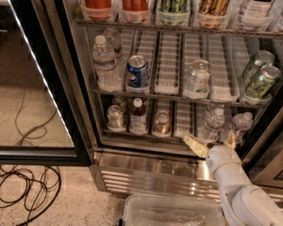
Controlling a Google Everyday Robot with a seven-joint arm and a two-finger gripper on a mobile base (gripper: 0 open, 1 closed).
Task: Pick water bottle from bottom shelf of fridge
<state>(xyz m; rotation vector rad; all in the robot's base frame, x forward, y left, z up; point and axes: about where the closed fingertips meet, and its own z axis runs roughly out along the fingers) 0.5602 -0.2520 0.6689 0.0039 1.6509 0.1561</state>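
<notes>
Low at the right, the gripper [212, 142] was seen at the front edge of the bottom shelf [181, 120], carried on a white arm [236, 192] that came in from the lower right corner. Its fingers [195, 146] were spread apart and nothing was grasped between them. The water bottle [211, 124] was found upright on that shelf, towards the right, just behind the parted fingers; whether it was touched by them could not be told. A second small clear bottle [240, 124] was set just to its right. Further left on the same shelf, a brown-drink bottle [138, 117] was flanked by two cans, a silver one [115, 117] at its left and a gold one [161, 123] at its right. On the rack above, a taller clear bottle [104, 62], a blue can [137, 73], a silver can [197, 76] and two green cans [257, 76] were ranged. The fridge [151, 175] was shown with its black-framed door [33, 155] swung open to the left. A clear plastic bin [172, 211] was placed on the floor before the steel base, and dark cables [23, 187] were coiled at the lower left.
</notes>
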